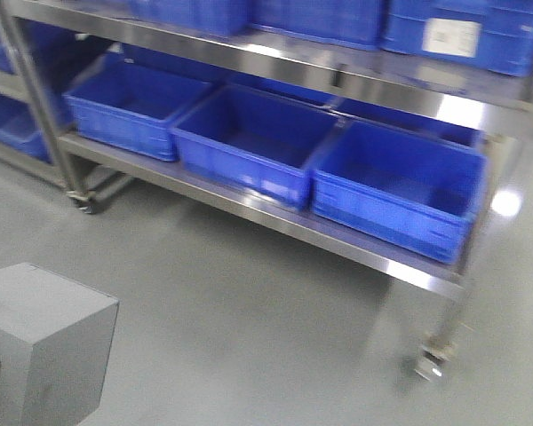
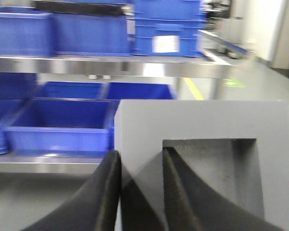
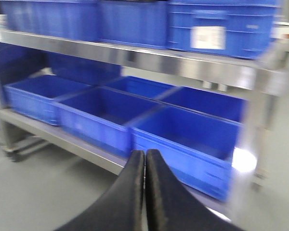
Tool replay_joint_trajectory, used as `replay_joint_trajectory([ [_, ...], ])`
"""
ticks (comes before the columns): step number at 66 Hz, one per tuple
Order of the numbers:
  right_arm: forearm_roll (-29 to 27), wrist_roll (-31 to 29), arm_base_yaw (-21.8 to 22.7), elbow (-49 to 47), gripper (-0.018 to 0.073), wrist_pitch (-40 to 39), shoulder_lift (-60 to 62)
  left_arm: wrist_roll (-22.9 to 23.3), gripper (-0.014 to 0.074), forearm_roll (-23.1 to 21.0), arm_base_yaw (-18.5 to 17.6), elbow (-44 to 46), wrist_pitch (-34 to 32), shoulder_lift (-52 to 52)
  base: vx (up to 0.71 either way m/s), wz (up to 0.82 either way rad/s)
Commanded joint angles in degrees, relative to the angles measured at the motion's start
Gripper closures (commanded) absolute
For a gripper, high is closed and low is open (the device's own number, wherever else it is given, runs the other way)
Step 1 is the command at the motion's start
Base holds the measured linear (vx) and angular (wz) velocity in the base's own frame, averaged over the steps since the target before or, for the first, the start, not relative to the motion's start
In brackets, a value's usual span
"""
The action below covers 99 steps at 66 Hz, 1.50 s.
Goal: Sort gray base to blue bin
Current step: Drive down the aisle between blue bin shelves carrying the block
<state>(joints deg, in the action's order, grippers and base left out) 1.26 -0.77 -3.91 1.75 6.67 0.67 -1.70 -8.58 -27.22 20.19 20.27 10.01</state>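
Gray base [image 2: 202,125]: in left gripper [image 2: 139,161], above floor, well apart from shelf [image 1: 275,217]. Gripper clamped on one wall, one finger [image 2: 105,192] outside, other inside recess. Judged rigid, matte, not slippery, probably light. Wall pinch adequate, may pivot. Right gripper [image 3: 145,166]: fingers together, empty. Blue bin [image 1: 240,169]: lower shelf, front edge, open.

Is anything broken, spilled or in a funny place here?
Nothing looks broken or spilled. The blue bins sit neatly side by side on the metal shelf. The gray base is off the shelf only because the left gripper holds it, one finger inside its recess.
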Motion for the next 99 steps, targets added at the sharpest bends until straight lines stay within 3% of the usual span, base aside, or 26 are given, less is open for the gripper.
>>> replay_joint_trajectory([
  [1,0.6,-0.3,0.3,0.8,0.0568,-4.5,0.6,0.7,0.0602,-0.7,-0.3,1.6,-6.0,0.5,0.35,0.76],
  [50,0.6,-0.3,0.3,0.8,0.0568,-4.5,0.6,0.7,0.0602,-0.7,-0.3,1.6,-6.0,0.5,0.31,0.76],
  [99,0.6,-0.3,0.3,0.8,0.0568,-4.5,0.6,0.7,0.0602,-0.7,-0.3,1.6,-6.0,0.5,0.32,0.48],
])
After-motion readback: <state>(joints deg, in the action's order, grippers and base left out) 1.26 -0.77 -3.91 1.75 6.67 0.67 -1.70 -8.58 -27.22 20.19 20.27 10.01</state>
